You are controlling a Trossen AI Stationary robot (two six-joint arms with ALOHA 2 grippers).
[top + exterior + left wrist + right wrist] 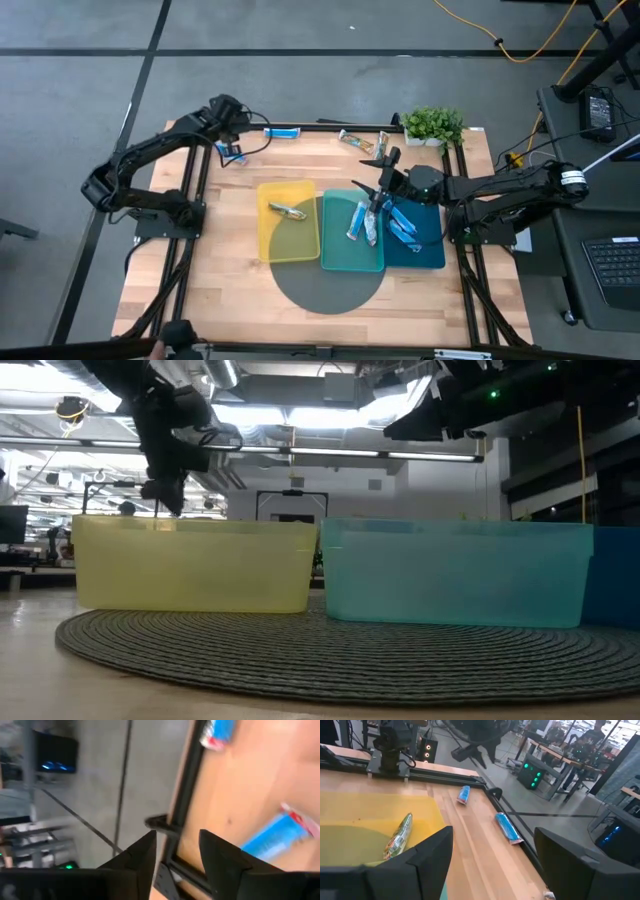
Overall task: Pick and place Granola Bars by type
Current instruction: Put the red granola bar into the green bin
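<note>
Two bright blue Granola Bars [232, 153] [283, 132] lie on the wood near the table's far left corner, and two tan ones [355, 140] [382, 143] near the far edge. My left gripper [240, 120] [177, 852] hovers open over that corner, beside the blue bars [280, 837], with nothing between its fingers. Further along, my right gripper [380, 182] [492, 865] stands open over the teal tray's far edge. A tan bar [400, 837] lies in the yellow tray [272, 245]. Blue-and-white bars [360, 222] lie in the teal tray [335, 260], bright blue ones [403, 226] in the dark blue tray [432, 260].
The three trays stand side by side on a round grey mat [330, 290] at mid table. A potted plant [435, 125] sits at the far right corner. A black rail [185, 795] runs along the table's far edge. Bare wood lies on the near left.
</note>
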